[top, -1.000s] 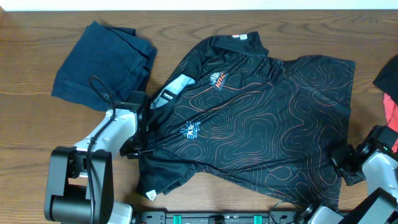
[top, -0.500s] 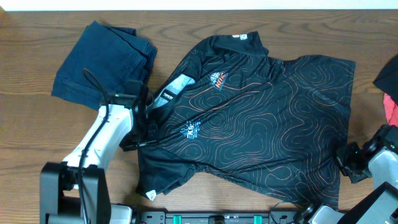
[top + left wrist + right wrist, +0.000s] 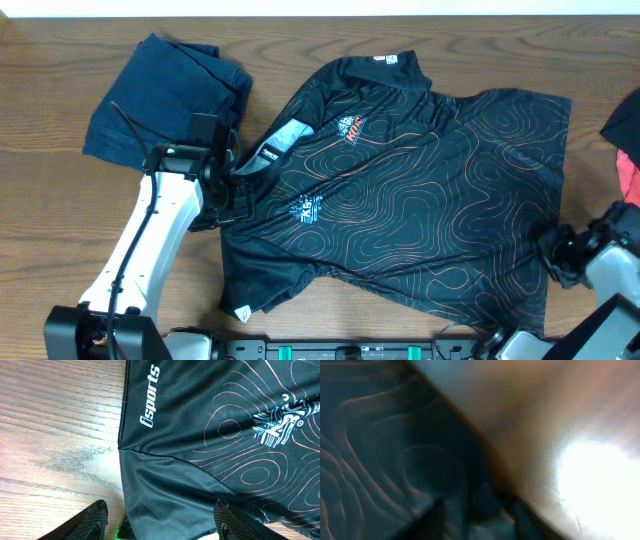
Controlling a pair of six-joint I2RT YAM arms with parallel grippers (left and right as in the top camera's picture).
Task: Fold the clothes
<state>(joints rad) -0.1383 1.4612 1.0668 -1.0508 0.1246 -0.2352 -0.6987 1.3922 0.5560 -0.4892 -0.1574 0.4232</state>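
Note:
The black jersey point(image 3: 420, 200) with thin orange contour lines lies spread front-up across the table, collar at the left. My left gripper point(image 3: 232, 195) is at its left sleeve edge. In the left wrist view the left gripper point(image 3: 162, 522) is open, its fingers point(image 3: 95, 520) wide apart, and the jersey point(image 3: 210, 435) sleeve lies loose between them. My right gripper point(image 3: 552, 250) is at the jersey's right edge. The right wrist view is blurred: the right gripper point(image 3: 480, 520) shows two dark fingers apart over the jersey point(image 3: 380, 450) edge.
A folded navy denim garment point(image 3: 165, 100) lies at the back left, close to my left arm. A red garment point(image 3: 628, 170) and something black lie at the right edge. Bare wooden table point(image 3: 60, 200) runs along the left side and the front.
My left arm has moved away from the front along the jersey's left edge, and its jaws have widened, letting go of the sleeve. The right gripper's jaws have parted at the jersey's right edge.

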